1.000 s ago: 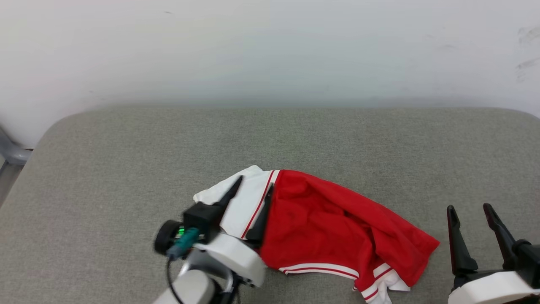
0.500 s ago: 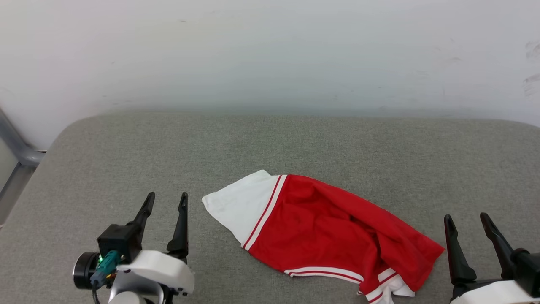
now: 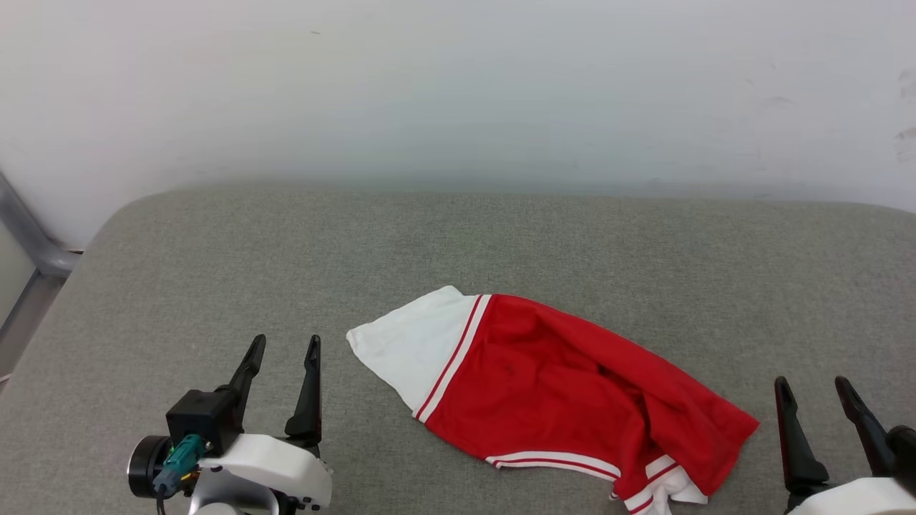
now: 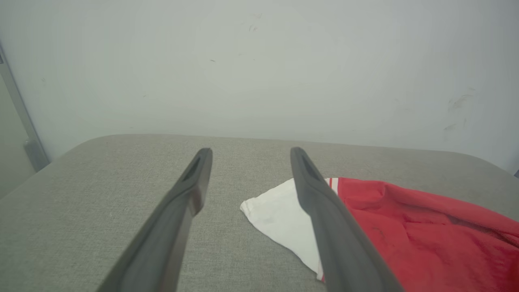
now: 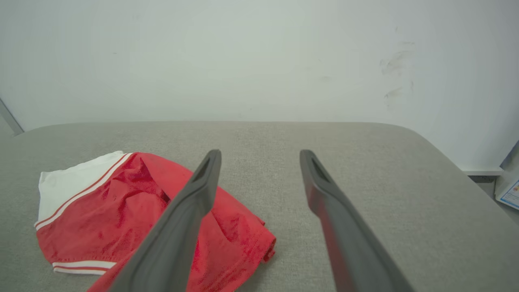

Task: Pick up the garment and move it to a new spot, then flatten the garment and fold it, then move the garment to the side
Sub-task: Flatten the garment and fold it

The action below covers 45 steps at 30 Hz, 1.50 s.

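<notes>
The garment [image 3: 558,390], red with a white sleeve and red-white striped trim, lies bunched in a loose heap on the grey padded table [image 3: 458,243], near its front edge. Its lettering is hidden in the folds. My left gripper [image 3: 285,345] stands open to the left of the white sleeve, apart from it, with nothing between its fingers. My right gripper [image 3: 813,386] is open at the lower right, just past the garment's red hem. The left wrist view shows the garment [image 4: 405,231] to the right of the fingers; in the right wrist view the garment [image 5: 121,219] lies to the left.
A pale wall [image 3: 458,86] rises behind the table. A grey metal frame [image 3: 28,250] stands past the table's left edge. The table's rounded right corner [image 5: 438,146] drops off to a floor with a white object [image 5: 509,190].
My left gripper has moved away, open, from above the garment's white sleeve and drawn back to the left and toward me. The garment lies where it was. The head camera has shifted slightly.
</notes>
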Tool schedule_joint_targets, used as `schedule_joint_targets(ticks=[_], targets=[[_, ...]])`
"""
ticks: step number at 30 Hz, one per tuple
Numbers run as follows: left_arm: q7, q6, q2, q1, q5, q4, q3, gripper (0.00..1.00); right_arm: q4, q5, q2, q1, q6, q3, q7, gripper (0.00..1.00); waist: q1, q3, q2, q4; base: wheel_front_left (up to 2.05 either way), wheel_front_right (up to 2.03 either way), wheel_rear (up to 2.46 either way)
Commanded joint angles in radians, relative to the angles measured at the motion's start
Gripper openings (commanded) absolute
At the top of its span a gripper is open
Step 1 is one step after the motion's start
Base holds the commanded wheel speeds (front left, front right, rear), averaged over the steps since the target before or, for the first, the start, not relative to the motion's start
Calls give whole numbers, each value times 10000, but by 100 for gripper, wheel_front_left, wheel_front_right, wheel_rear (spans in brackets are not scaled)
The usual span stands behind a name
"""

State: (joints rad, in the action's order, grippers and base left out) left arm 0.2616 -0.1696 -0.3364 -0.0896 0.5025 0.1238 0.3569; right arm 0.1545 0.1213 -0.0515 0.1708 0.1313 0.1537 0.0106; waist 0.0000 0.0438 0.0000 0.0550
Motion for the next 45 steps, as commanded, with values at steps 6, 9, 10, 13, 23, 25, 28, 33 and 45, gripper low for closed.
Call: schedule_joint_targets(ticks=[6, 9, 10, 13, 23, 25, 28, 33, 45], targets=[[38, 129, 240, -238, -134, 34, 105, 100, -1039, 413, 19, 124, -10, 948, 1395, 100, 0, -241, 0, 305, 0, 0, 0], [38, 156, 366, -340, -138, 16, 147, 100, -1513, 556, -12, -110, -9, 1163, 2476, 100, 0, -423, 0, 491, 0, 0, 0], [38, 162, 393, -408, -157, -19, 144, 100, -1523, 676, -124, -262, -9, 1132, 2751, 100, 0, -537, 0, 545, 0, 0, 0], [38, 174, 502, -533, -237, -145, 130, 100, -1637, 1072, -547, -672, -9, 772, 3599, 100, 0, -918, 0, 682, 0, 0, 0], [38, 403, 945, -1186, -524, -241, 33, 100, -2851, 2004, -2533, -2329, -10, -967, 6045, 100, 0, -2064, 0, 1117, 0, 0, 0], [38, 471, 1061, -1292, -578, -235, 14, 100, -3374, 2165, -2791, -2524, -10, -1261, 6515, 100, 0, -2244, 0, 1178, 0, 0, 0], [38, 553, 1150, -1395, -667, -182, -38, 100, -4180, 2404, -3023, -2674, -13, -1641, 7262, 100, 0, -2441, 0, 1250, 0, 0, 0], [39, 712, 1346, -1457, -792, -71, -177, 100, -4642, 2870, -3203, -3132, -15, -1992, 7557, 0, 0, -2592, 0, 1323, 0, 0, 0], [39, 1022, 1775, -1624, -1081, 118, -348, 100, -3486, 2639, -4629, -6491, -12, -3299, 6635, 0, 0, -2697, 0, 1458, 0, 0, 0]])
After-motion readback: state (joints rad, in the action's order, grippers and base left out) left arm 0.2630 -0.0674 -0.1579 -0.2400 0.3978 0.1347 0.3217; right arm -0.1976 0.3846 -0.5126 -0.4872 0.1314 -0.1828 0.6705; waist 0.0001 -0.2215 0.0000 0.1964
